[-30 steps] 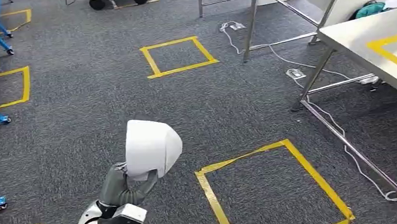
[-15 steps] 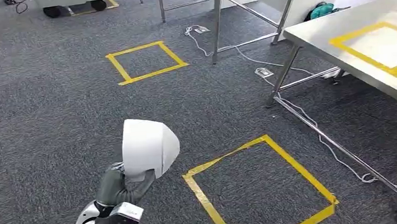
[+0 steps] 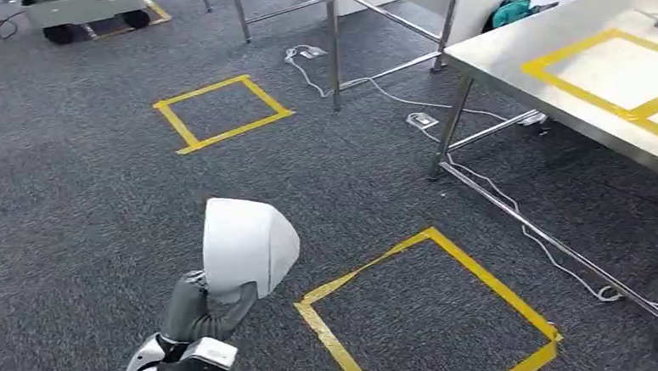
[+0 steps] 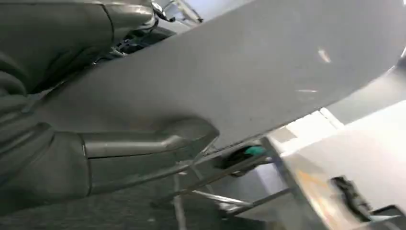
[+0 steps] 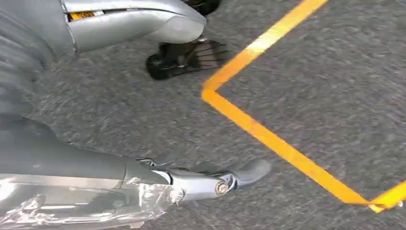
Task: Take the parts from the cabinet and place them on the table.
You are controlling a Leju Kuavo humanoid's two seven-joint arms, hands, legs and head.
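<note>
Grey carpet (image 3: 80, 207) lies open beside the table (image 3: 506, 53) edge; left robot hand (image 3: 198, 310) grips a white part (image 3: 248, 245), right robot hand (image 5: 143, 187) holds nothing.

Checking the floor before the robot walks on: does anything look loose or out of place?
Yes: white cables and power strips trail loose over the carpet under the tables, a likely trip risk. The white part sits firmly in the left hand.
</note>
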